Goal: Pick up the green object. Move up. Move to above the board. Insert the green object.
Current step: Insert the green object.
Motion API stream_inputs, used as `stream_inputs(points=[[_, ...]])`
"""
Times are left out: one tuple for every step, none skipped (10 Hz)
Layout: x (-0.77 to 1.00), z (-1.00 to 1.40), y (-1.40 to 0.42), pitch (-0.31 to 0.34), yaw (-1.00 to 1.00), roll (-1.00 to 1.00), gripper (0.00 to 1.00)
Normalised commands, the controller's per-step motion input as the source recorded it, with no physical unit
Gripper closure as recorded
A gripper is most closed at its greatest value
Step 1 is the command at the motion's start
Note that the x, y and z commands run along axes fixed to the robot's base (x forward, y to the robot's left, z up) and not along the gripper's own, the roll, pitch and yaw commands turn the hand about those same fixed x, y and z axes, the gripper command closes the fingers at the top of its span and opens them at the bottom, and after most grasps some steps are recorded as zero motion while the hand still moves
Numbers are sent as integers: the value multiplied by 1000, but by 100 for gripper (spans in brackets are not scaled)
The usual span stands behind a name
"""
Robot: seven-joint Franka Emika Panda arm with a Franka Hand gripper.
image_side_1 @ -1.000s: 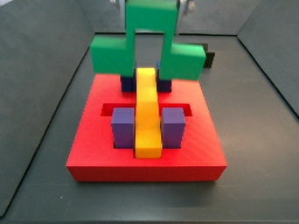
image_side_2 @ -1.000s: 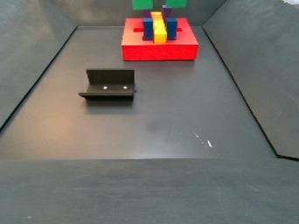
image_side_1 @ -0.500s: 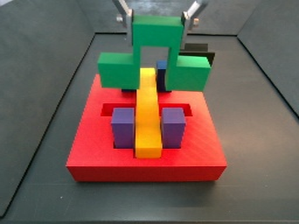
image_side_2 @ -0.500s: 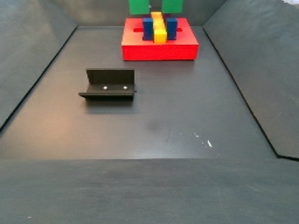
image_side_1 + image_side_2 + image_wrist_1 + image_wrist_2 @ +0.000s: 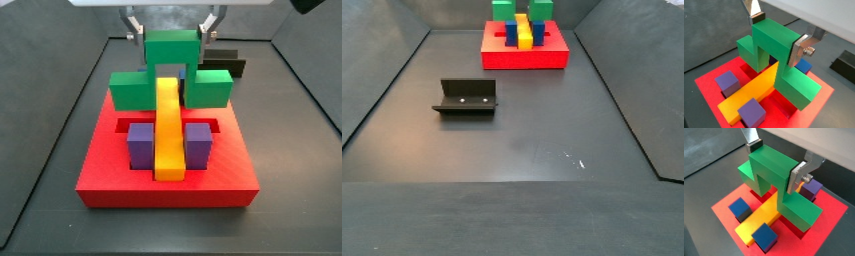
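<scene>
My fingers (image 5: 804,46) grip the top bar of the green object (image 5: 777,55) from both sides, holding it over the far end of the red board (image 5: 167,170). Pickup, lift and transfer look complete; insertion is in progress. In both wrist views the green legs straddle the yellow bar (image 5: 761,220), their feet close to the board surface; whether they are fully seated I cannot tell. Blue blocks (image 5: 140,142) flank the yellow bar nearer the front, leaving little side clearance. The fixture (image 5: 466,97) stands well apart on the worktop (image 5: 516,150), which is otherwise open.
</scene>
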Motion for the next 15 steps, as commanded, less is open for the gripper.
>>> stream_inputs(points=[[46,-234,-117,-23,40,56,100],[226,-294,0,-87,103,0,100],[217,-306,0,-86,80,0,100],[71,-251,0,-111,46,11,100],[0,-149,0,-123,26,39,100],[0,0,0,-130,26,34,100],[-66,74,-23,-220,3,1,100],[-126,237,-6,-339,23,0,100],[-74,226,0,-349,20,0,100],[-11,149,-29,-289,31,53,100],[-83,31,0,-250,49,134,100],[-14,0,0,-170,86,203,100],[-57,-111,0,-140,109,224,100],[-80,-194,0,-141,114,221,100],[-134,-217,0,-154,109,193,100]])
